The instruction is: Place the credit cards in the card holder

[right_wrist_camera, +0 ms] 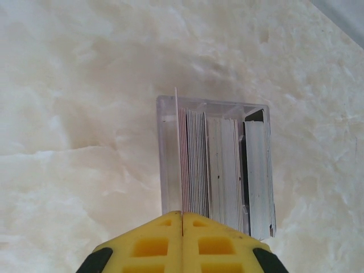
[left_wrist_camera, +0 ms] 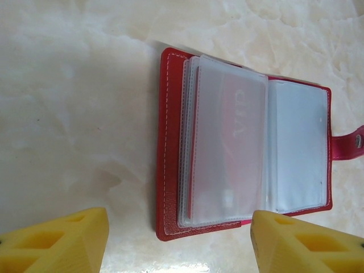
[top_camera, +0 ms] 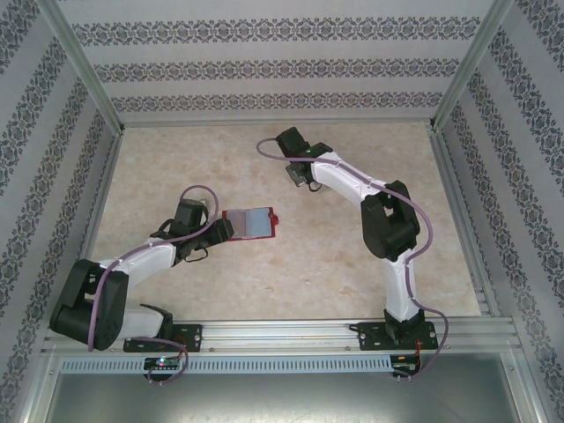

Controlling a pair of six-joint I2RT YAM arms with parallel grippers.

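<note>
The red card holder (top_camera: pixel 250 222) lies open on the table, its clear inner sleeves fanned out. A red card (left_wrist_camera: pixel 233 131) shows through one sleeve, and the snap tab (left_wrist_camera: pixel 348 145) sticks out to the right. My left gripper (left_wrist_camera: pixel 179 233) is open just above the holder's (left_wrist_camera: pixel 169 170) near edge, its yellow fingers (left_wrist_camera: pixel 74 239) wide apart with nothing between them. My right gripper (right_wrist_camera: pixel 182 219) is shut on one thin credit card (right_wrist_camera: pixel 178 148), seen edge-on. It stands at the left side of a clear box (right_wrist_camera: pixel 164 165) packed with several upright cards (right_wrist_camera: pixel 222 170). The right gripper (top_camera: pixel 298 176) sits at the table's far middle.
Light marbled tabletop (top_camera: pixel 352 264) spreads all round, fenced by patterned walls and a metal rail (top_camera: pixel 291 335) at the near edge. The clear card box stands well apart from the holder, to its far right.
</note>
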